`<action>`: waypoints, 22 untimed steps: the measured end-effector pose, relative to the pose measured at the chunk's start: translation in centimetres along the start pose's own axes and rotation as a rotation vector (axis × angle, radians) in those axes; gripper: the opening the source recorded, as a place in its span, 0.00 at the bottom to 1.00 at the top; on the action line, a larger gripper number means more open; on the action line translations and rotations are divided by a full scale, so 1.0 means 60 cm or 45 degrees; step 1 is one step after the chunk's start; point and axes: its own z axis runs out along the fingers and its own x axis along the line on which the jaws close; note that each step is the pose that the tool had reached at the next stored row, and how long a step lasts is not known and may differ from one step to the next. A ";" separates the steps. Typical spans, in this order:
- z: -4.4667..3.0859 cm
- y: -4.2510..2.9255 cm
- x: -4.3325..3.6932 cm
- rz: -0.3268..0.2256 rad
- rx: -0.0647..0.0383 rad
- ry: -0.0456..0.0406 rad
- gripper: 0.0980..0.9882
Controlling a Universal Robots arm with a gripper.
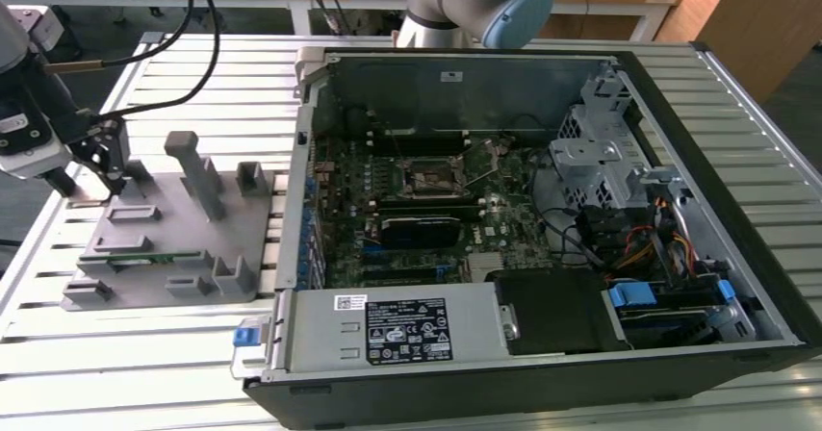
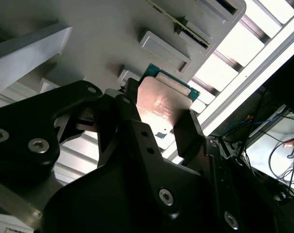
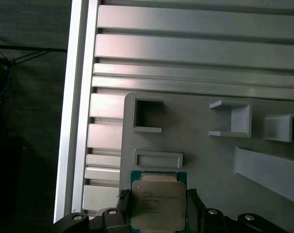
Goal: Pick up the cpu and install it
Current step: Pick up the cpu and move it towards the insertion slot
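The cpu (image 3: 158,199) – silvery metal top, green rim – sits between the black fingers (image 2: 188,133) of the gripper (image 1: 100,183), which are closed against two opposite edges of it. In both wrist views it hangs above the near corner of the grey fixture tray (image 1: 180,258), just beside a shallow rectangular recess (image 3: 157,159); its underside is clear of the tray. In the exterior view the gripper stands over the tray's far corner at the exterior view's left. A green memory stick (image 1: 141,256) lies in a slot on the same tray. Tray and open computer case (image 1: 719,114) rest side by side on the slatted aluminium table (image 1: 154,373) – the motherboard's socket (image 1: 430,173) is well apart from the gripper.
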 end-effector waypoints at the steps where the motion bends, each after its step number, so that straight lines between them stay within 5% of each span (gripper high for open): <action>1: -0.001 0.000 0.000 0.000 0.000 0.000 0.50; 22: -0.016 0.001 0.000 0.000 0.000 0.000 0.50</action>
